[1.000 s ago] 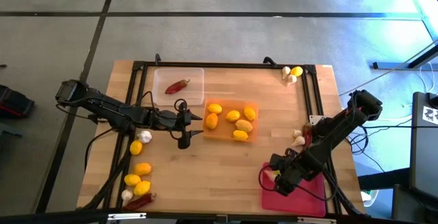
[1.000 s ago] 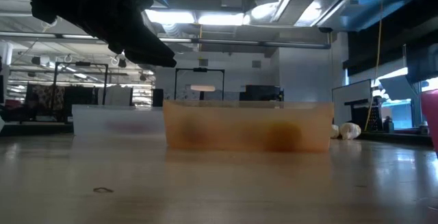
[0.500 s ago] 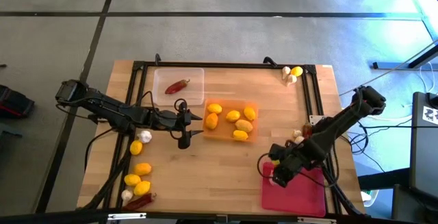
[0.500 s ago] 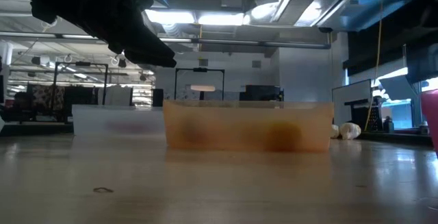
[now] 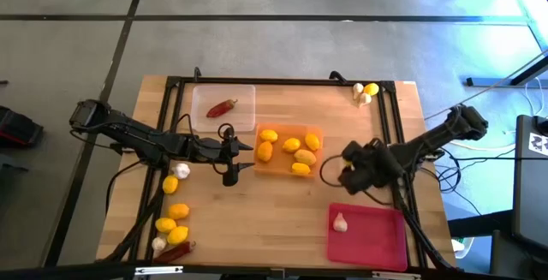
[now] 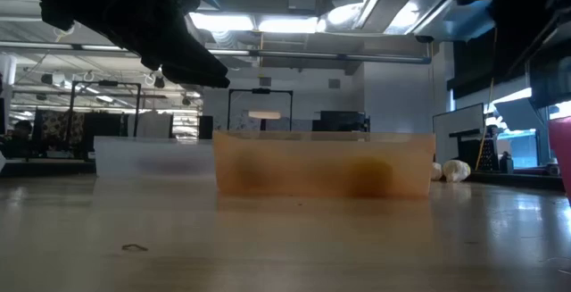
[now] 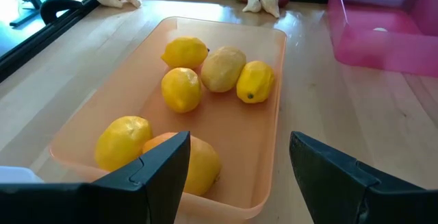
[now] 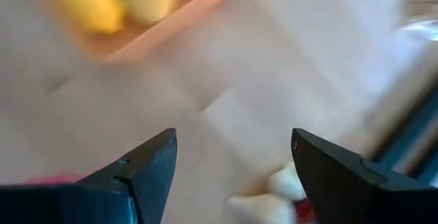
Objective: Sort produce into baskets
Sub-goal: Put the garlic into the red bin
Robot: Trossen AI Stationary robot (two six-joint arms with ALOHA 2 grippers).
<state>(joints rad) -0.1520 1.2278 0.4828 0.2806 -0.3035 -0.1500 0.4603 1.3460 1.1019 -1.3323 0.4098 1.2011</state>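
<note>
The orange basket [image 5: 315, 134] holds several lemons [image 7: 220, 70]. My left gripper [image 5: 244, 157] stands open just off the basket's left end, with nothing between its fingers [image 7: 239, 176]. The clear basket [image 5: 244, 96] at the far left holds one red chili [image 5: 222, 107]. A garlic bulb [image 5: 340, 223] lies in the red-pink basket [image 5: 377, 237] near the front right. My right gripper [image 5: 336, 174] hangs open above bare table between the orange and red-pink baskets, pointing steeply down, empty [image 8: 233, 172].
Loose lemons [image 5: 175, 220], garlic [image 5: 181, 170] and a chili [image 5: 175, 252] lie along the table's left side. Garlic and a lemon [image 5: 365, 92] sit at the far right corner, and more garlic [image 7: 263, 3] lies by the right rail. A black frame [image 5: 390, 117] borders the work area.
My right gripper has risen from the red-pink basket's far-left corner and swung toward the far edge, tipping more steeply downward. The garlic bulb now shows lying in that basket where the gripper was.
</note>
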